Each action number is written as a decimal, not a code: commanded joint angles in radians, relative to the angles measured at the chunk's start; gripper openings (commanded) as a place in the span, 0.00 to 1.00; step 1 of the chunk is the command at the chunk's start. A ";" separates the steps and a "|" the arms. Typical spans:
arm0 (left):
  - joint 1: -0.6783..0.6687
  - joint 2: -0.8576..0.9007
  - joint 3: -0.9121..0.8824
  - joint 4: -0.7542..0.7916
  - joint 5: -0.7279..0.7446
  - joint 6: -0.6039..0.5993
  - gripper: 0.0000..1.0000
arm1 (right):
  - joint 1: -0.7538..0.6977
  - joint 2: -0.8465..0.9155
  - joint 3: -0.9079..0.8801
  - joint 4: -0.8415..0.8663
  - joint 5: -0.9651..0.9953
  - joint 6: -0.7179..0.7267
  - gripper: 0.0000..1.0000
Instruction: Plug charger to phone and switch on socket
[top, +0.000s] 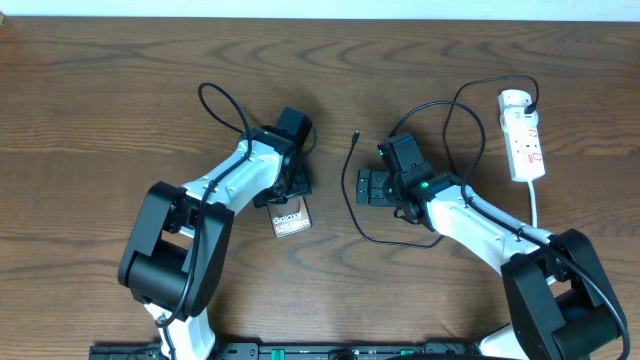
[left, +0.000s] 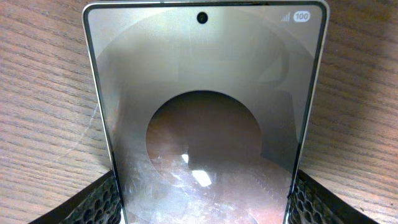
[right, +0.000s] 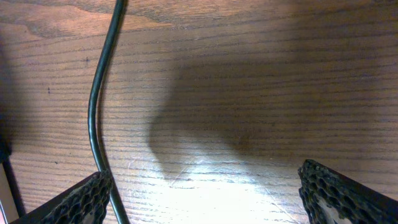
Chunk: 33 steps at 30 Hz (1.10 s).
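Phone (top: 291, 220) first, nearest the robot's side of the wooden surface (top: 100, 90): a dark slab with white "Galaxy" lettering facing up, its near end poking out from under the left tool (top: 288, 198). That left tool is clenched on it. In the wrist view a honeycombed finger (left: 93, 202) sits hard against each long edge, and the screen fills everything between them. There's a punch-hole camera and a "100" badge at the far end. Whether the phone rests on the wood or hangs just off it, I can't tell.

Now right of the phone: the right tool (top: 366, 187) is released, fingers (right: 339, 190) spread wide with bare wood between them and nothing held. The charger (top: 349, 165) runs right by, a thin black cable passing one finger in the wrist view, though contact I can't call. From overhead it loops across the surface to the right of the phone. Its connector tip (top: 357, 133) lies loose, beyond the phone and to its right, apart from it and not plugged in.

Farthest out, far right of the phone, the cable climbs to the rounded end of the socket (top: 523, 135), a white strip with red marks. Its white cord (top: 536, 205) trails back toward the near side.
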 joint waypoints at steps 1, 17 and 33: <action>0.000 0.034 -0.008 0.006 0.041 0.000 0.29 | -0.009 0.005 0.012 -0.002 0.016 -0.014 0.95; 0.000 0.034 -0.008 0.007 0.047 0.000 0.07 | -0.009 0.005 0.012 -0.002 0.016 -0.014 0.96; 0.000 -0.031 0.033 -0.038 0.047 0.000 0.07 | -0.009 0.005 0.012 -0.002 0.016 -0.014 0.95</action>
